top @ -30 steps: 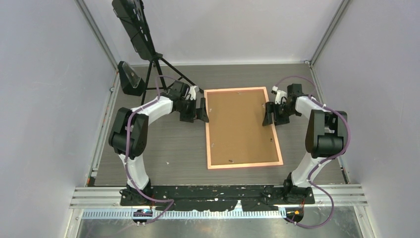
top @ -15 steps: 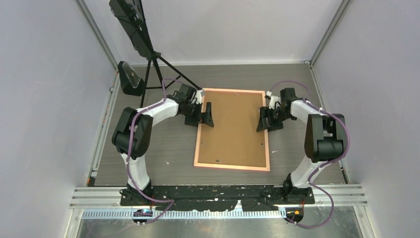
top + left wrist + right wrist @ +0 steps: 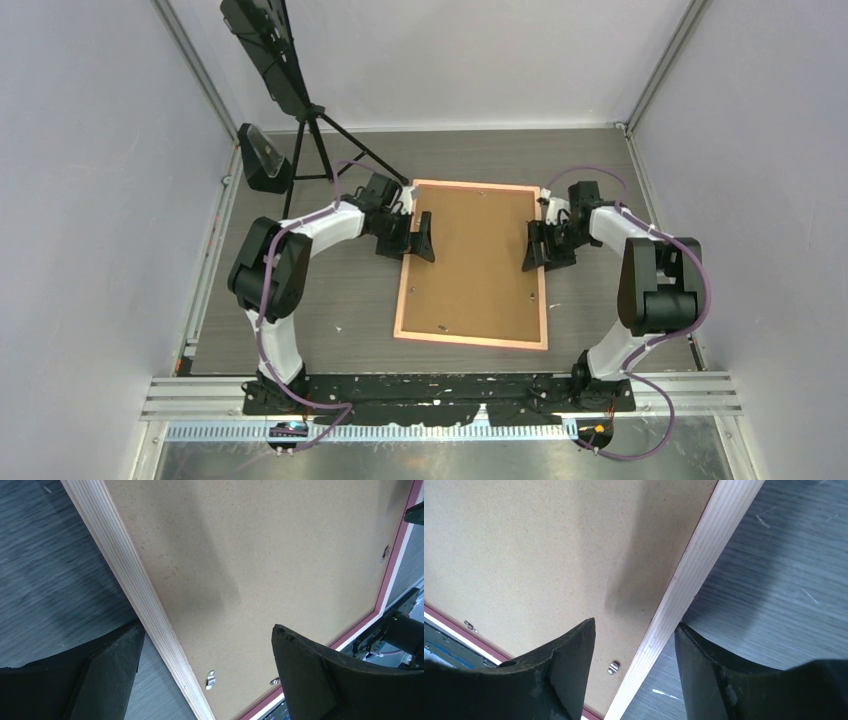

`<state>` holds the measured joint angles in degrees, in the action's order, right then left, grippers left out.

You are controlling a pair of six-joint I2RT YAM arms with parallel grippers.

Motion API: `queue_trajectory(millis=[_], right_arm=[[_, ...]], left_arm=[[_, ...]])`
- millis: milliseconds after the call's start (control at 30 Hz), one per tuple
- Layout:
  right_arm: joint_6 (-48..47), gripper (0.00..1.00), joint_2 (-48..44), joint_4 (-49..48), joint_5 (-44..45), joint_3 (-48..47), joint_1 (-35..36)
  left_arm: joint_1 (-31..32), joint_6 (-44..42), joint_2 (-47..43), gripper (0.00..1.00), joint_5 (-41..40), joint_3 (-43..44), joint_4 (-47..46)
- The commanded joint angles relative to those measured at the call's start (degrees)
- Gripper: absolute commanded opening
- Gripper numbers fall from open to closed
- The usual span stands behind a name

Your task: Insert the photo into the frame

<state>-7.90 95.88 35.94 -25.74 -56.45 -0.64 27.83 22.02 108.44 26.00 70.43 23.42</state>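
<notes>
Grey worktop (image 3: 330, 290): the frame (image 3: 137, 595) lies face-down, backing board (image 3: 472, 260) fitted, photo unseen, likely inside. Left tool (image 3: 417, 243) gapes wide, right tool (image 3: 540, 250) narrower, each straddling a rail, gripping nothing.

The dark grey, wood-grained surface (image 3: 330, 290) carries the salmon-pink frame (image 3: 403, 275), which lies flat and slightly skewed, back side up, with a brown backing board (image 3: 475, 260) filling its rails. A black tripod (image 3: 318, 140) stands behind the frame to the left. A few pale specks lie left of the frame.
</notes>
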Motion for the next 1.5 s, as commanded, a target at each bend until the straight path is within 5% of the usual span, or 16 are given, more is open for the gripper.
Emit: queue_trajectory(millis=[0,300,467,1067,1467], right_arm=[[-0.44,0.65,-4.02,1.36,-3.35,-0.16,0.47],[-1.59,0.72,-8.33,1.37,3.81,-0.93,0.52],[-7.92,0.77,-8.21,9.38,6.35,-5.74,0.54],[-21.18,0.77,-10.21,11.93,12.62,-1.05,2.01],[-20.44,0.75,-8.2,7.49,8.62,1.35,4.04]], left_arm=[[2.68,0.01,-0.72,0.99,3.36,-1.44,-0.4],[3.01,0.47,-2.9,0.99,1.53,-3.4,-1.0],[2.88,0.26,-2.93,0.99,0.23,-2.84,-0.17],[1.61,-6.45,-5.32,0.99,-6.98,-0.14,2.72],[1.53,-7.45,-3.4,0.8,-9.48,0.41,2.9]])
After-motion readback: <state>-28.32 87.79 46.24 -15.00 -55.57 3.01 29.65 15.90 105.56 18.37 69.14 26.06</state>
